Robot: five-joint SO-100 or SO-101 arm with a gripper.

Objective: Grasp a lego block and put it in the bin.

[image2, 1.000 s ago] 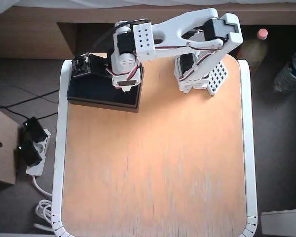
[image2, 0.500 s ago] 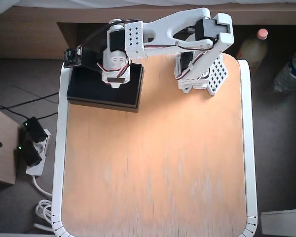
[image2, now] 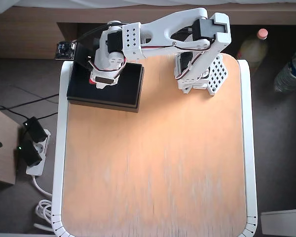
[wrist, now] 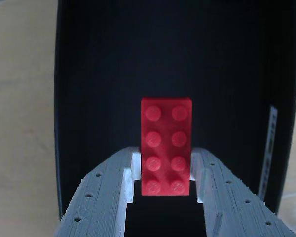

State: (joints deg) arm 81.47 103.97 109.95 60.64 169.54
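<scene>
Block point(wrist: 166, 146) sits clamped in the pincer point(wrist: 164, 173), hanging over the bin point(image2: 126, 94); grasp and carry look done, only the drop remains.

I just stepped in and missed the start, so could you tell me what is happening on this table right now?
A single white robot arm is carrying a red lego block. Its gripper is shut on the block's lower end, as the wrist view shows, and it hangs over the dark inside of the black bin at the table's far left corner in the overhead view. The block has not been let go yet.
</scene>
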